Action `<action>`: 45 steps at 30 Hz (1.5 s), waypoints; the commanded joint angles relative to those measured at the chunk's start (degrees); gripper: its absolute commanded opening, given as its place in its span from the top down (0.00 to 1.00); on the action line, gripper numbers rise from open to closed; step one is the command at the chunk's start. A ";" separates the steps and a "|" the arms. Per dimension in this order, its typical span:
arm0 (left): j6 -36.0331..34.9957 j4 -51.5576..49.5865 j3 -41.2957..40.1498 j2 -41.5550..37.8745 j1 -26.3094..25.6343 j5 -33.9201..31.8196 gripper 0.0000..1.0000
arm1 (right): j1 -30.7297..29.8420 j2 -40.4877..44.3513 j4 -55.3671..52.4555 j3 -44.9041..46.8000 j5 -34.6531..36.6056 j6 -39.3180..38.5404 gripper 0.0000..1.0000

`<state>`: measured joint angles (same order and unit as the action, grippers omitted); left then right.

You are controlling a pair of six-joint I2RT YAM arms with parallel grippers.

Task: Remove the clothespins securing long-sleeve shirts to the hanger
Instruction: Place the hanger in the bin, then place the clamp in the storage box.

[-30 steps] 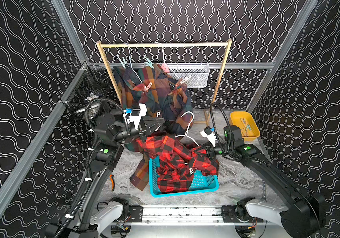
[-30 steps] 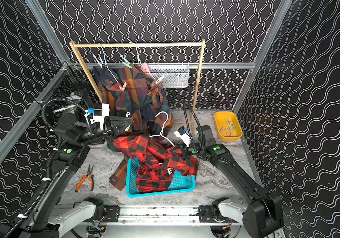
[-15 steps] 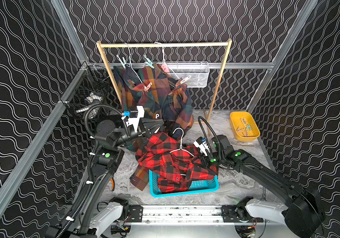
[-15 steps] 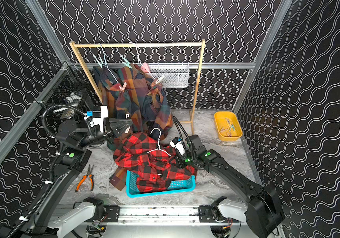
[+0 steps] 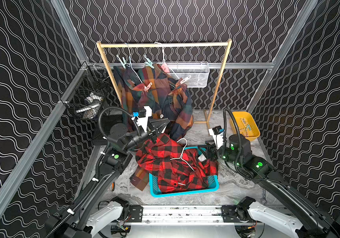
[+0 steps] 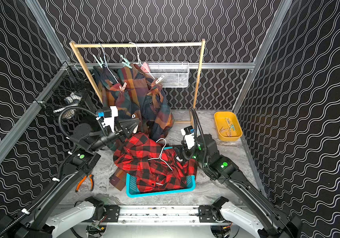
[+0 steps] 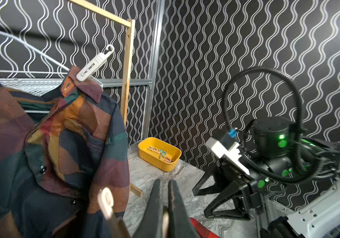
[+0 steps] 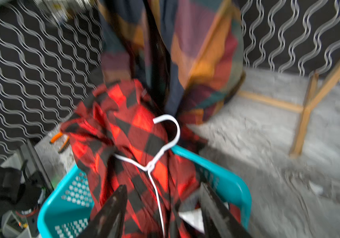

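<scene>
A red-and-black check shirt [image 5: 165,162] lies heaped over the teal basket [image 5: 185,192] with a white wire hanger [image 5: 182,153] on top. My right gripper [image 8: 162,186] is open just above it; the hanger wire [image 8: 165,144] runs between the jaws, untouched. My left gripper [image 7: 165,181] is shut, apparently on a cream clothespin [image 7: 105,197] that sticks out sideways. Two big-check shirts [image 5: 156,99] hang on the rack, pinned by mint [image 5: 122,60], pink [image 5: 147,86] and white [image 7: 94,63] clothespins.
The wooden rack [image 5: 165,44] stands at the back with a white wire basket [image 5: 191,74] on the wall rail behind it. A yellow tray [image 5: 245,128] holding several clothespins sits at the back right. Orange pliers [image 6: 84,182] lie front left. A black mesh bin [image 5: 86,96] hangs on the left wall.
My right gripper has opened and let go of the hanger; the red shirt and hanger dropped onto the basket, and the right arm drew back to the right. The left gripper stayed shut.
</scene>
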<state>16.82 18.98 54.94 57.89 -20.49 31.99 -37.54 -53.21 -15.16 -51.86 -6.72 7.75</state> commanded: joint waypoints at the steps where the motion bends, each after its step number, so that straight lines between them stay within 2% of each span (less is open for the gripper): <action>1: 2.29 5.76 -0.95 0.95 -1.56 -7.90 1.00 | -2.23 -2.29 14.81 -1.28 1.33 2.09 0.41; 6: 2.34 7.53 -1.32 2.64 -3.82 -10.98 1.00 | -6.59 -9.56 23.89 -4.96 -2.15 2.28 0.41; 12: 1.91 8.10 -1.71 3.38 -4.65 -12.58 1.00 | -7.80 -15.88 32.56 -7.60 -6.15 5.69 0.41; 24: 1.64 8.70 -1.90 3.87 -4.75 -13.62 1.00 | -9.22 -24.32 34.68 -12.69 -6.82 7.10 0.42; 40: 2.61 9.67 -2.47 3.99 -4.83 -13.07 1.00 | -9.39 -30.23 36.39 -17.00 -7.26 7.72 0.43; 45: 2.96 9.76 -2.82 4.05 -4.89 -12.65 1.00 | -9.39 -31.46 36.73 -18.03 -7.25 7.64 0.46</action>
<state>18.50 26.24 52.36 61.78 -25.30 18.74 -46.83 -84.18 18.61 -68.88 -13.82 14.55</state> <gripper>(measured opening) 0.081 0.551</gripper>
